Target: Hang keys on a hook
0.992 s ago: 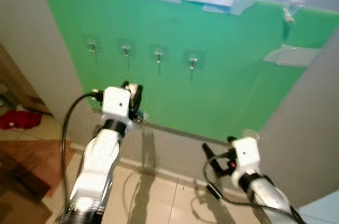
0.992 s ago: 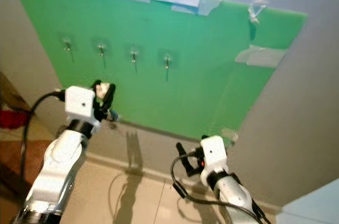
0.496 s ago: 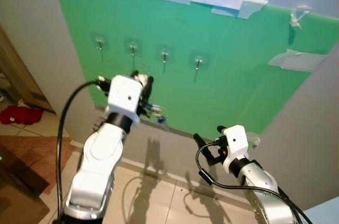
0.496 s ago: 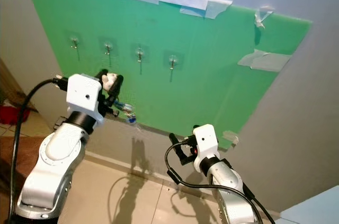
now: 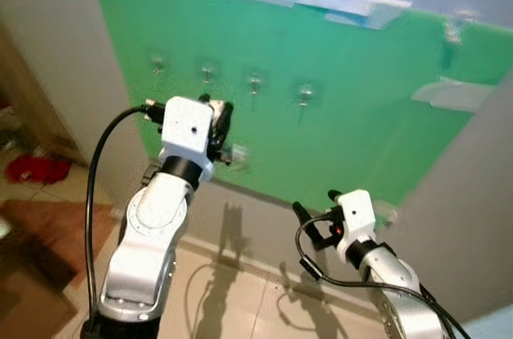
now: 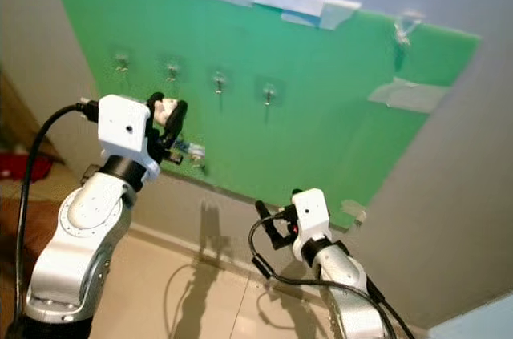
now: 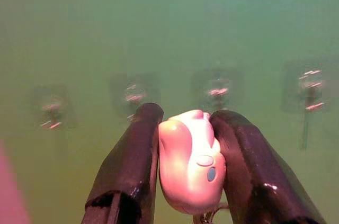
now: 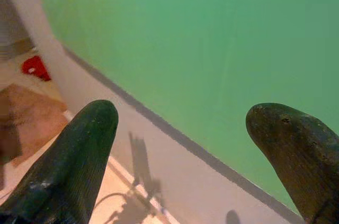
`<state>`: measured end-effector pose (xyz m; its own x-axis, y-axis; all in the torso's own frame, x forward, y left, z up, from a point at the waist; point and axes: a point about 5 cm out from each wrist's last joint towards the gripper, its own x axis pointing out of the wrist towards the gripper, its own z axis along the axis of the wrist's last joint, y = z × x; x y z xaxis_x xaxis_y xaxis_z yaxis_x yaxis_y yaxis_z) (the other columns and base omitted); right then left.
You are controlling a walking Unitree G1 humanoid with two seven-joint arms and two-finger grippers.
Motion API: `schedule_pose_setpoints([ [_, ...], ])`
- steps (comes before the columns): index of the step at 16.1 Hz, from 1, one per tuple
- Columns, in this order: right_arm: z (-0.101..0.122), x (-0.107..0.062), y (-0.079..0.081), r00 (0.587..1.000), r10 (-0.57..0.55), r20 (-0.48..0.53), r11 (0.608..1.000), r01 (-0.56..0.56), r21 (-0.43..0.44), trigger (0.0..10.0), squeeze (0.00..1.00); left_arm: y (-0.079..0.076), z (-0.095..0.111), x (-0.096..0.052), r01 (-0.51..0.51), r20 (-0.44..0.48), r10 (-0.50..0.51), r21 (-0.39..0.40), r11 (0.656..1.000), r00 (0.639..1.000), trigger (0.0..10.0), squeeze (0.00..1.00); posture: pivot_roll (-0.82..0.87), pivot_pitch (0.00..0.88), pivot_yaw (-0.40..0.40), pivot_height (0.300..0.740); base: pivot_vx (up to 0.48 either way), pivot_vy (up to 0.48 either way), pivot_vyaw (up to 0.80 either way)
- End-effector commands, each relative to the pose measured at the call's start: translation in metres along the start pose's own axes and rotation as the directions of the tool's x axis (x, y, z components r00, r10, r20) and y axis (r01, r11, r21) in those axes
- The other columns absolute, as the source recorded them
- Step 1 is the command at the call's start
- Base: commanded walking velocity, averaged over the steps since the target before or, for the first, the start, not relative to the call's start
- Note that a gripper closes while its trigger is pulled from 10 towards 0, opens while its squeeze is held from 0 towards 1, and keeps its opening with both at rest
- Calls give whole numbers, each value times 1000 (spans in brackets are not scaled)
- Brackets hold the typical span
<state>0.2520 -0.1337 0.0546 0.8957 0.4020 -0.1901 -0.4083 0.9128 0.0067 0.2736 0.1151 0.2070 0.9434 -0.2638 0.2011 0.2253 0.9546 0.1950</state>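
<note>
On the green board (image 5: pixel 353 123), four hooks (image 5: pixel 255 82); one key fob (image 7: pixel 189 160) in left end effector (image 7: pixel 185 181).

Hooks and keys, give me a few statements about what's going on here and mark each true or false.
1. The left gripper is shut on the keys' pale fob. True.
2. The keys already hang on a hook. False: they dangle below the left gripper, in front of the green board.
3. Four hooks sit in a row on the board. True.
4. The right gripper holds a second key set. False: its fingers are open with nothing between them.
5. The right gripper is raised above the hooks. False: it is low, below the board.
</note>
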Motion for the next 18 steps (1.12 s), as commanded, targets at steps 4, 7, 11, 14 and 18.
schedule_pose_setpoints([
  [4, 2, -2, -1, 1000, -7, 3, 1000, 8, -14, 10000, 0, -6, 4, 2, 22, 0, -22, 1, 1000, 1000, 0, 0, -46, 0, -14, 740, 0, -236, 800],
  [7, 1, -2, -2, 1000, -17, 0, 1000, 17, -9, 10000, 0, -7, 4, 3, 29, 4, -29, -1, 1000, 1000, 0, 0, -49, 0, -14, 740, 0, -314, 798],
  [11, 2, -4, -4, 1000, -29, 1, 1000, 29, -6, 10000, 0, -4, 0, 6, 17, -12, -17, 3, 1000, 1000, 0, 0, -64, 0, -8, 740, 0, 0, 197],
  [14, 1, -6, -4, 999, -33, 0, 999, 33, -5, 10000, 0, -6, -2, 8, 17, -20, -16, 19, 1000, 1000, 0, 0, -76, 0, -4, 740, 0, 0, 0],
  [18, 3, -8, -5, 1000, -29, 1, 1000, 29, -10, 10000, 0, 1, -4, 22, -15, -35, 16, 35, 999, 999, 0, 0, -85, 0, -16, 740, 0, 0, 0],
])
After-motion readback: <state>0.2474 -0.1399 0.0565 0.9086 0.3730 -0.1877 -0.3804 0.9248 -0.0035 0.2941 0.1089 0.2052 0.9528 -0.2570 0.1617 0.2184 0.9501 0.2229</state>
